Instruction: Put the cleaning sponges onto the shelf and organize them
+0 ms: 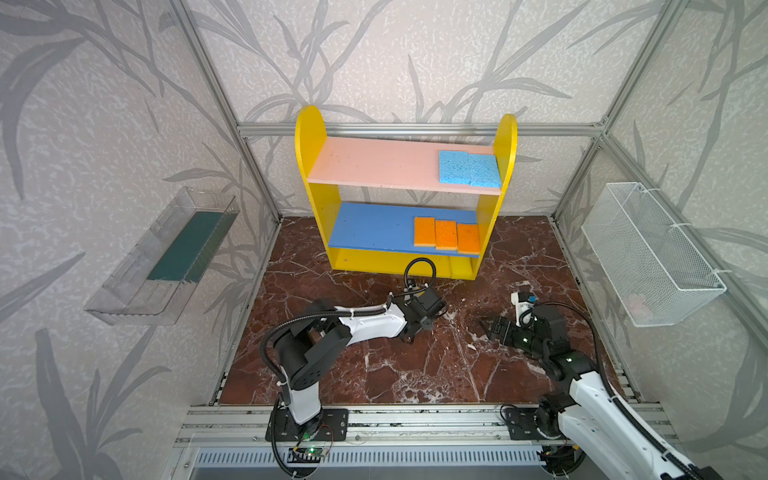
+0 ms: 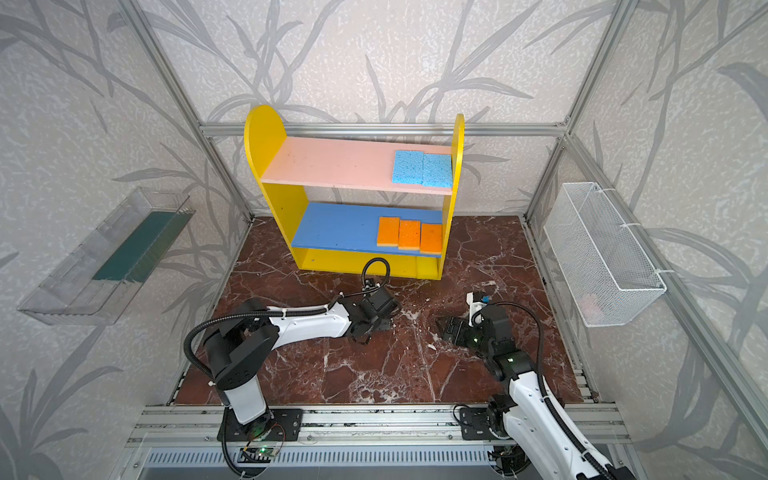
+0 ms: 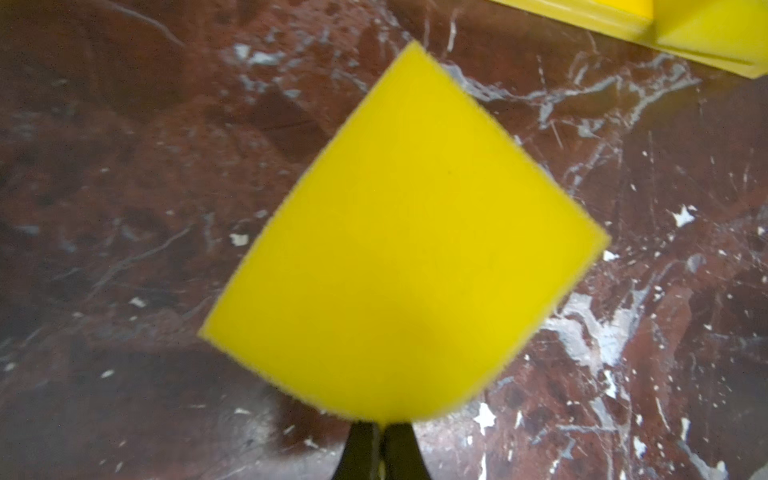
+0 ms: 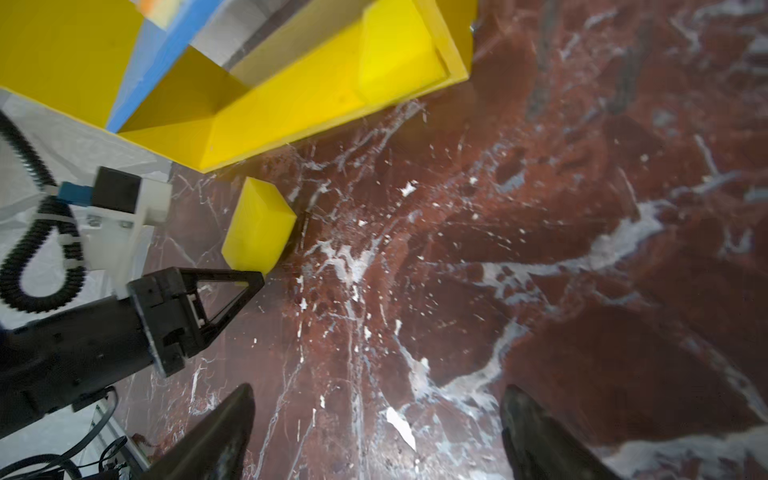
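Left claw pinched tight on a yellow sponge.
Right claw gapes wide, empty, above the table, near the shelf.

Bright even light, blurry wrist views

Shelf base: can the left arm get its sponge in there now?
Probably yes: the left gripper holds the sponge in front of the shelf, and most of the base looks bare.

No legible text, label, brand or number in any view. Shelf, blue sponges, orange sponges: plain faces. Circuit board beyond desk front edge: markings too small to read.
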Motion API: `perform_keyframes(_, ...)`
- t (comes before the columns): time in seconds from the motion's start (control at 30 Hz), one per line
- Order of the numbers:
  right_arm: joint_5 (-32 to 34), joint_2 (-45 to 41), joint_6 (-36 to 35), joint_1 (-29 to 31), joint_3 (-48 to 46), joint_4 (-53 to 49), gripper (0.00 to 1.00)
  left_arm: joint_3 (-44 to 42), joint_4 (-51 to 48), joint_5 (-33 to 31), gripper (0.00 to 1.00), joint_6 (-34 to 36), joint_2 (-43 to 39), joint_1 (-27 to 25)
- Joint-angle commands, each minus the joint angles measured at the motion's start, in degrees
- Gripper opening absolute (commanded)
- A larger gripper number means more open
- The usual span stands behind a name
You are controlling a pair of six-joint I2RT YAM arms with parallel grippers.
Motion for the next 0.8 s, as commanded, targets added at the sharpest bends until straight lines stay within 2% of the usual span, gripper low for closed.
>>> perform_keyframes(0.0, -2.7, 3.1, 0.8, -0.8, 0.1, -0.4, 0.91, 0.3, 2.8, 4.1, 0.0, 5.5, 0.5, -0.7)
perform_keyframes(0.03, -3.0, 4.1, 0.9, -0.8, 0.1, 0.6, 0.91, -0.5, 4.1, 5.0, 0.03, 5.9, 0.0, -0.7)
perform_keyframes(0.13, -4.3, 6.2, 0.3, -0.8, 0.5, 2.1, 0.91, -2.8, 6.3, 6.4, 0.5, 6.7, -1.8, -0.8)
perform_keyframes(0.23, -5.2, 6.9, -2.2, -0.5, 1.9, 1.1, 0.91, -4.9, 8.0, 7.6, 0.87, 7.9, -4.3, -0.9)
perform_keyframes(0.27, -5.1, 7.0, -2.1, -0.5, 2.0, 1.0, 0.91, -5.6, 8.4, 8.1, 0.93, 8.5, -5.4, -1.0)
perform_keyframes(0.33, -5.0, 7.1, -2.1, -0.4, 1.8, 1.0, 0.91, -6.9, 8.8, 8.3, 0.97, 9.2, -7.8, -1.1)
perform_keyframes(0.4, -4.9, 6.9, -2.1, -0.4, 1.7, 0.8, 0.9, -9.0, 9.4, 7.5, 0.95, 9.1, -10.8, -1.1)
perform_keyframes(0.43, -4.9, 6.7, -2.0, -0.4, 1.6, 0.8, 0.9, -10.6, 10.4, 6.7, 0.9, 8.7, -12.6, -1.0)
perform_keyframes(0.47, -4.8, 6.5, -2.0, -0.4, 1.6, 0.7, 0.9, -12.6, 12.0, 5.7, 0.79, 8.1, -14.5, -0.8)
perform_keyframes(0.5, -4.6, 6.3, -1.9, -0.4, 1.5, 0.8, 0.9, -14.5, 14.0, 5.1, 0.67, 8.1, -16.0, -0.6)
perform_keyframes(0.53, -4.6, 6.2, -1.8, -0.4, 1.4, 0.9, 0.89, -16.3, 15.8, 5.2, 0.45, 8.4, -17.6, 0.1)
perform_keyframes(0.57, -4.5, 6.3, -1.6, -0.4, 1.3, 1.3, 0.9, -17.6, 16.3, 5.4, 0.17, 8.4, -18.8, 1.2)
perform_keyframes(0.6, -4.5, 6.5, -1.6, -0.4, 1.3, 1.4, 0.89, -18.3, 16.1, 5.9, 0.05, 8.5, -19.5, 2.2)
perform_keyframes(0.63, -4.6, 6.8, -1.4, -0.4, 1.3, 1.7, 0.9, -19.0, 16.4, 7.4, 0.04, 8.7, -20.2, 3.8)
perform_keyframes(0.67, -4.7, 7.1, -1.3, -0.4, 1.3, 2.1, 0.89, -19.7, 16.9, 9.0, 0.07, 8.6, -20.6, 5.5)
perform_keyframes(0.73, -4.9, 7.9, -1.1, -0.3, 1.4, 2.7, 0.9, -21.2, 18.8, 12.0, 0.22, 7.9, -21.1, 8.5)
perform_keyframes(0.77, -5.0, 8.3, -1.0, -0.3, 1.4, 3.0, 0.89, -21.7, 19.5, 12.6, 0.26, 7.3, -21.0, 9.9)
